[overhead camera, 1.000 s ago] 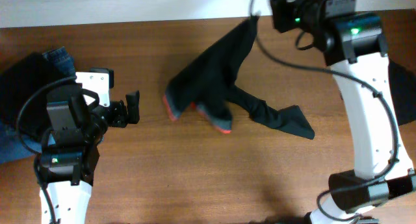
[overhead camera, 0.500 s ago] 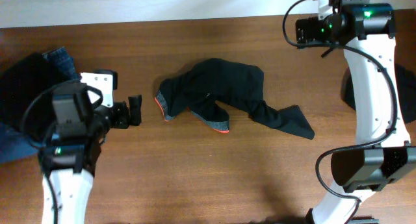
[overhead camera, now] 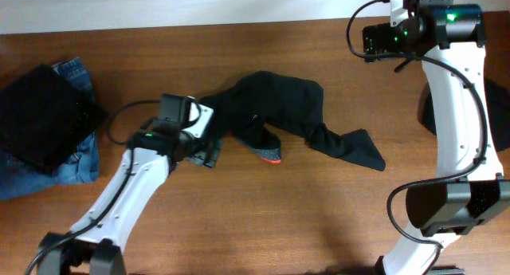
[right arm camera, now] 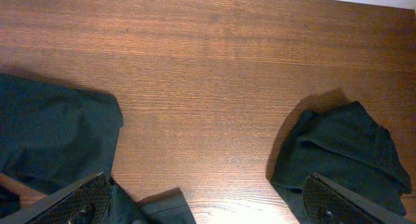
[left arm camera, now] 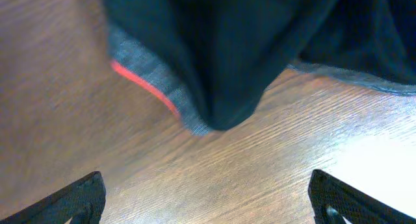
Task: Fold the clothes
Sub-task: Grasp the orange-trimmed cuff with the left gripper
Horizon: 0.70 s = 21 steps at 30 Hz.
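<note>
Mid-table, crumpled black trousers (overhead camera: 275,108), no fold made yet. Left gripper (left arm camera: 208,201) wide open, empty, poised at the waistband (left arm camera: 156,87) end; right gripper (right arm camera: 207,201) wide open, empty, far right. Whole fold left.

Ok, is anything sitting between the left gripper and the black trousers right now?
Nothing visible. The left gripper is open, just short of the grey waistband of the trousers, with only bare table between them. The jeans lie well off to the side.
</note>
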{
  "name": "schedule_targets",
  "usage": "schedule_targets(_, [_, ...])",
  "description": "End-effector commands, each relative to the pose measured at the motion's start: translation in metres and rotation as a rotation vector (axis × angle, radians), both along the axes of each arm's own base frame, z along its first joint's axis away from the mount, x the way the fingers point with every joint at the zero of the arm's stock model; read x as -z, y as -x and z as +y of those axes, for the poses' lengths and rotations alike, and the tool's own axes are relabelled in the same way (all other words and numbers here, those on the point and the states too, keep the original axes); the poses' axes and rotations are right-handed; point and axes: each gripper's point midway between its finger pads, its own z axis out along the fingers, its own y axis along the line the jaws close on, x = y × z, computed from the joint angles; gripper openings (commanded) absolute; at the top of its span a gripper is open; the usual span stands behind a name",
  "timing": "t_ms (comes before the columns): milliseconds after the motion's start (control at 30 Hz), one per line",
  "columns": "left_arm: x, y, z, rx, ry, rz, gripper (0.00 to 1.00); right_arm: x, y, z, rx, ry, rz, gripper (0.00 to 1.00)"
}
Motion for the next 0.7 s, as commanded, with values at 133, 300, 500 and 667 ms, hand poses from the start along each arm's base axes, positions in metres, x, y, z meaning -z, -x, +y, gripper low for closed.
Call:
schedule_targets(133, [0.023, -0.020, -0.004, 0.049, -0.110, -0.034, 0.99, -0.009, 0.002, -0.004, 0.019, -0.009, -0.025, 0.99])
schedule_targets(300, [0.050, -0.018, -0.004, 0.052, -0.127, 0.028, 0.99, -0.009, 0.002, -0.004, 0.019, -0.009, -0.025, 0.99])
schedule_targets(500, [0.050, -0.035, -0.004, 0.036, -0.135, -0.036, 0.63, -0.009, 0.002, -0.004, 0.019, -0.009, -0.025, 0.99])
schedule_targets(667, [0.036, -0.052, -0.007, 0.023, -0.123, -0.114, 0.09, -0.009, 0.002, -0.004, 0.019, -0.009, -0.025, 0.99])
